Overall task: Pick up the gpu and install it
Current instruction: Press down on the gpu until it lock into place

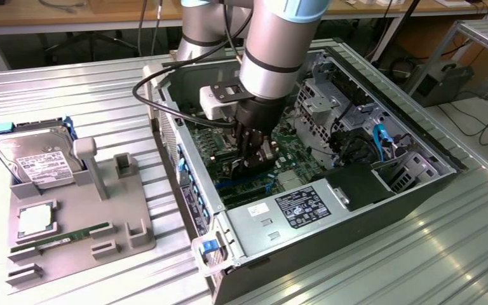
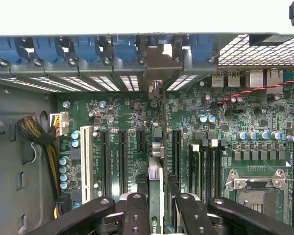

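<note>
My gripper (image 1: 255, 159) reaches down into the open computer case (image 1: 413, 178) from above. It is shut on the gpu (image 1: 257, 170), a black card held on edge just over the green motherboard (image 1: 299, 155). In the wrist view, the black fingers (image 2: 137, 210) flank the gpu (image 2: 155, 178), which shows edge-on. Its silver bracket end points toward the rear slot openings (image 2: 159, 63). The card lines up with the long black expansion slots (image 2: 122, 156) on the motherboard (image 2: 225, 127). Whether its edge touches a slot is hidden.
A grey fixture tray (image 1: 125, 229) at the exterior view's left holds a hard drive (image 1: 36, 159), a processor (image 1: 36, 219) and a green memory stick (image 1: 61, 236). Inside the case are the power supply (image 1: 299, 210), a yellow-black cable bundle (image 2: 39, 137), blue slot latches (image 2: 83, 49) and the processor socket (image 2: 257, 191).
</note>
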Robot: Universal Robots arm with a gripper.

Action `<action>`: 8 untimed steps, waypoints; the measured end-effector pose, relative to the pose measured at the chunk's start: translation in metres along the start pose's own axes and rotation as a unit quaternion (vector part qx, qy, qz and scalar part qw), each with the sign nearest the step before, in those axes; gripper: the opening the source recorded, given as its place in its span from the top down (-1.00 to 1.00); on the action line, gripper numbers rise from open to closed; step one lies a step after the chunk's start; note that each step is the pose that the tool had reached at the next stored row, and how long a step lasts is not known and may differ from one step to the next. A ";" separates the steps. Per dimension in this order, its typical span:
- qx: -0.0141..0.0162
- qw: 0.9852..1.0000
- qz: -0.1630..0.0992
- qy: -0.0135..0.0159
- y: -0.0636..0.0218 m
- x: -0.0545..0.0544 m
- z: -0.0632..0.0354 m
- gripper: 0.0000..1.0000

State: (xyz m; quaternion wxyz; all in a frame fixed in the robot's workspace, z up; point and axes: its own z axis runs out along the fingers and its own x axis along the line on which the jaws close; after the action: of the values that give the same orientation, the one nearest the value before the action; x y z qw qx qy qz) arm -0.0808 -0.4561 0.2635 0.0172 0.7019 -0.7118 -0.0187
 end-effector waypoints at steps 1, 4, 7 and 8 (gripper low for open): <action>0.000 1.000 0.000 0.000 0.0000 0.000 0.0006 0.47; 0.000 1.000 0.000 -0.004 -0.0003 -0.001 0.0038 0.47; 0.000 1.000 0.000 0.000 -0.0002 -0.001 0.0027 0.20; 0.000 1.000 0.000 0.000 -0.0001 -0.001 0.0002 0.20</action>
State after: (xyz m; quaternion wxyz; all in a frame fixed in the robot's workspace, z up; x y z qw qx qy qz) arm -0.0807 -0.4549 0.2632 0.0169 0.7020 -0.7118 -0.0189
